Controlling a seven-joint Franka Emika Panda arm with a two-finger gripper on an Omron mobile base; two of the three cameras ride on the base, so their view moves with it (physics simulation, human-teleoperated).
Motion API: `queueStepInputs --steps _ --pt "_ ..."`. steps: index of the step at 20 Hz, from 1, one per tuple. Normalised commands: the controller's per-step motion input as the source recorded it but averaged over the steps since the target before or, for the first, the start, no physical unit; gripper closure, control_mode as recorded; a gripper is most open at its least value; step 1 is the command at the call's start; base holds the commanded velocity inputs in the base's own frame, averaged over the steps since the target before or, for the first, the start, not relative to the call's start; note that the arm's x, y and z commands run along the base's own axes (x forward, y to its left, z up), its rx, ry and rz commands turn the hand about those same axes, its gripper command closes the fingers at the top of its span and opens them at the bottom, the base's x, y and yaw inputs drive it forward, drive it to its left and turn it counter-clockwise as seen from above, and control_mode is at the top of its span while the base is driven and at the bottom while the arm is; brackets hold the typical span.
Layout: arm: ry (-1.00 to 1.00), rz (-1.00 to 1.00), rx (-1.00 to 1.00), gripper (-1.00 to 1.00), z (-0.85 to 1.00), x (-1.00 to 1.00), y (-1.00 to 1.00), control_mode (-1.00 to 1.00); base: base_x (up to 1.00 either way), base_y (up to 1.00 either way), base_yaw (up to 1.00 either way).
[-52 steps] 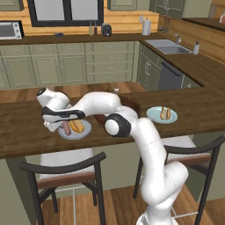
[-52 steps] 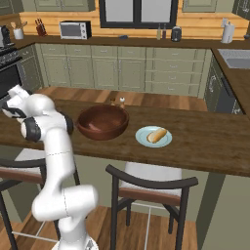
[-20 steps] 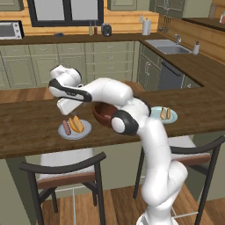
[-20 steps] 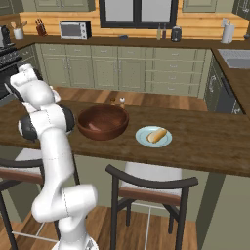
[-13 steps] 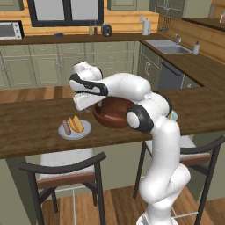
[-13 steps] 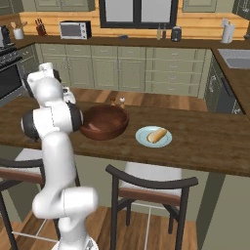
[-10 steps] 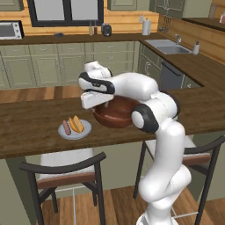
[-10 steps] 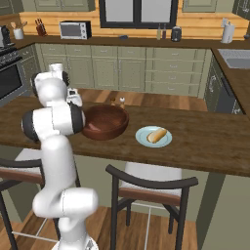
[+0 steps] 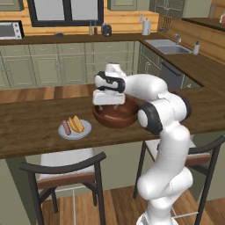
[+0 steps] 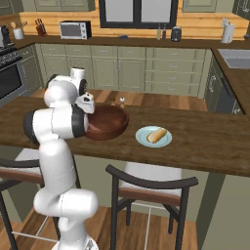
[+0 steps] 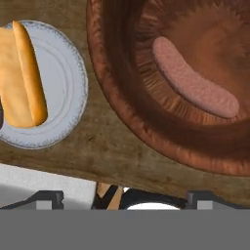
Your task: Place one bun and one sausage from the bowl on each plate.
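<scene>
Now sausage (image 11: 195, 85) slantwise across bowl (image 11: 146, 132) floor (fingers (image 9: 109, 104) spread wide, empty)

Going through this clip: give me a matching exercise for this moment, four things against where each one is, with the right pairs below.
Things:
1. sausage in the bowl
2. grey-white plate
3. blue-green plate
4. pincer

Places or states:
A. holds a bun and a sausage side by side
B. lies alone on the floor of the brown bowl
C. open, hanging over the bowl
D. holds one bun and no sausage

Pairs: 1-B, 2-A, 3-D, 4-C
</scene>
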Motion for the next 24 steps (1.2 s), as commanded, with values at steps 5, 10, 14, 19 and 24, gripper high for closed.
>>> queueStepInputs --steps 5,10,14,19,24 --pt "0.01 0.03 0.04 -1.0 -0.17 0.58 -0.57 -1.0 0.0 0.0 0.0" --pt "0.04 0.17 0.01 -1.0 -0.53 0.59 -0.25 -1.0 0.0 0.0 0.0" --pt "0.07 0.18 0.0 -1.0 -0.57 0.59 0.0 -1.0 0.0 0.0 0.0" --pt "0.01 0.15 0.03 -1.0 -0.39 0.49 -0.12 -1.0 0.0 0.0 0.0" --pt "0.0 0.11 0.01 -1.0 -0.38 0.25 -0.07 -1.0 0.0 0.0 0.0"
